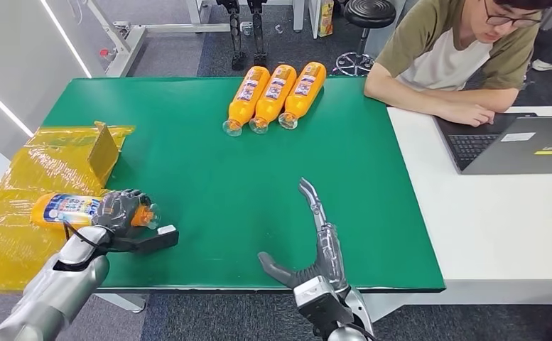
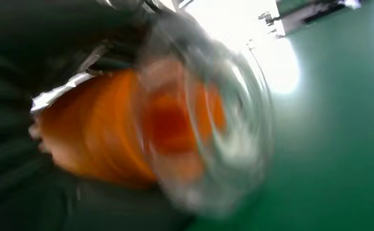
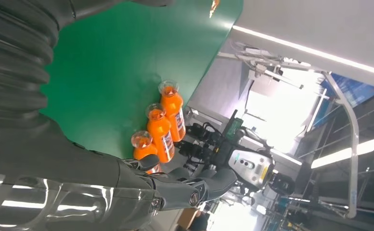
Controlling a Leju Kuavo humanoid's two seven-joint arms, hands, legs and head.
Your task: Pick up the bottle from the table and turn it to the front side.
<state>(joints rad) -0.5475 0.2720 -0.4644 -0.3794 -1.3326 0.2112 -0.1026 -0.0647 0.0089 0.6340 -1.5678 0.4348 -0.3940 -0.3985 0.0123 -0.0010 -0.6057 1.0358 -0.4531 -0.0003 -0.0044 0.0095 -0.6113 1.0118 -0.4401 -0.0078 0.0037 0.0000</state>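
Green table (image 1: 209, 177): left hand (image 1: 120, 211) fingers clamp the bottle (image 1: 70, 209); right hand (image 1: 317, 245) fingers spread, empty.

A green-topped desk (image 1: 209, 177) is carrying three orange plastic bottles (image 1: 274, 96) lying side by side near its far edge, touching one another, their clear caps pointing toward the robot. A crinkled yellow plastic sheet (image 1: 24, 177) is lying over the desk's left end, with a small brown cardboard piece (image 1: 104, 153) standing on it. A fourth orange bottle with a printed label (image 1: 70, 209) is lying on its side at the sheet's near edge, the left hand (image 1: 120, 209) wrapping its cap end. The right hand (image 1: 315, 241) is hanging over the desk's near edge, well apart from the bottles. A white desk (image 1: 486, 220) is adjoining on the right, carrying an open grey laptop (image 1: 514, 145), with a seated person (image 1: 457, 64) leaning on its far side.
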